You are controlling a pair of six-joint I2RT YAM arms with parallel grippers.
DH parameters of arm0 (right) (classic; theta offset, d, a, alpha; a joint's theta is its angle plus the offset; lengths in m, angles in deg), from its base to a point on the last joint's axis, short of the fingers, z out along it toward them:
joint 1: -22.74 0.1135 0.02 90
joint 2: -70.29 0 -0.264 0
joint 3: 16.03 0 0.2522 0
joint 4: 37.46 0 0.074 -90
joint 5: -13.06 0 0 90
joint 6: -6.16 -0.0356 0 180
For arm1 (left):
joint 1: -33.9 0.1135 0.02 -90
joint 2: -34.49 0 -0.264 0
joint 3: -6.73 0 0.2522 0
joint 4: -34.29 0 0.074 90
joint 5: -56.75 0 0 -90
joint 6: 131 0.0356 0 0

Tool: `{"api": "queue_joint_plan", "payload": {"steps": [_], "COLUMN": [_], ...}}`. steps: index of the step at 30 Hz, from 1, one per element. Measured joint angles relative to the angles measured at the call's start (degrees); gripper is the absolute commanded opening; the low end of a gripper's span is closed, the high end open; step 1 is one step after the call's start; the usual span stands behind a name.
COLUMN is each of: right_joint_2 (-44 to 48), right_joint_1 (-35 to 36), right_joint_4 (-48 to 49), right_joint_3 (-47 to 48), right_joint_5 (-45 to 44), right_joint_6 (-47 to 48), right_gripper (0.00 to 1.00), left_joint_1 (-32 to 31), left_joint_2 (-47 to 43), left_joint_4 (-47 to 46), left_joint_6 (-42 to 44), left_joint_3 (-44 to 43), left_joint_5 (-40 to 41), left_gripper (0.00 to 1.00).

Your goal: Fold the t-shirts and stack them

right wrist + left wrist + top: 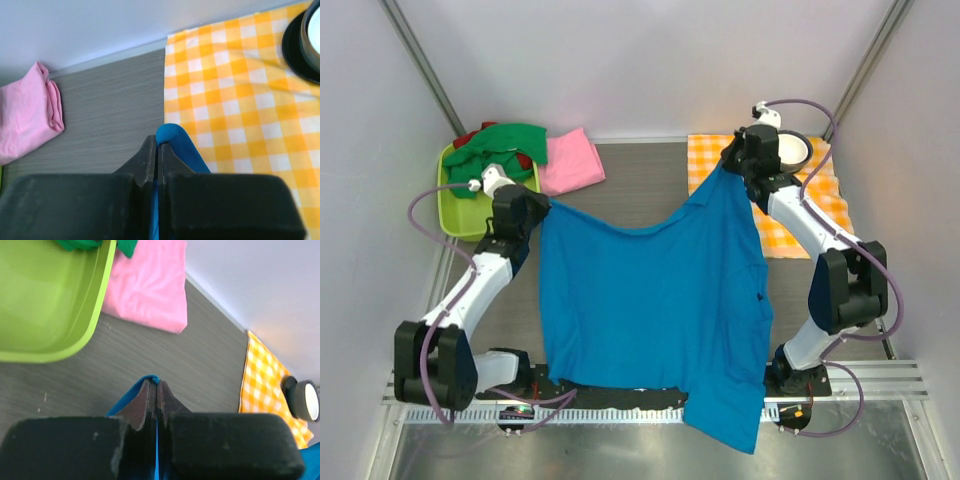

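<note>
The bright blue t-shirt (pixel 655 300) hangs stretched between both arms over the middle of the table, its lower end draped past the near edge. My left gripper (pixel 546 206) is shut on its left top corner; blue cloth (pixel 131 396) pokes out beside the closed fingertips (pixel 156 385). My right gripper (pixel 728 160) is shut on the right top corner, where a blue fold (pixel 175 140) bulges past the fingertips (pixel 157 142). A folded pink t-shirt (pixel 570 160) lies at the back left. A green t-shirt (pixel 500 145) and a bit of red t-shirt (pixel 465 138) sit in the bin.
A lime-green bin (pixel 460 210) stands at the back left next to the pink tee. An orange-and-white checked cloth (pixel 820 200) lies at the back right with a white bowl (pixel 792 150) on it. White walls close in the sides and back.
</note>
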Motion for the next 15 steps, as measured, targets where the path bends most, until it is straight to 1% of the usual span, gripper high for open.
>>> {"api": "queue_joint_plan", "payload": {"steps": [6,12,15], "right_joint_2": [-7.6,-14.9,-19.0], "right_joint_1": [-0.6,-0.8,-1.0], "right_joint_4": [0.0,-0.5,-1.0], "right_joint_3": [8.5,14.7,17.9], "right_joint_5": [-0.4,-0.5,-0.6], "right_joint_6": [0.4,1.2,1.5], "right_gripper": [0.01,0.01,0.01], "left_joint_1": [3.0,3.7,3.8], "left_joint_2": [10.2,18.7,23.6], "left_joint_4": [-2.3,-3.3,-3.2], "left_joint_6": [-0.9,-1.1,-1.1], "left_joint_3": [-7.4,-11.5,-15.4], "left_joint_5": [-2.2,-3.4,-3.6], "left_gripper": [0.00,0.00,0.00]}}
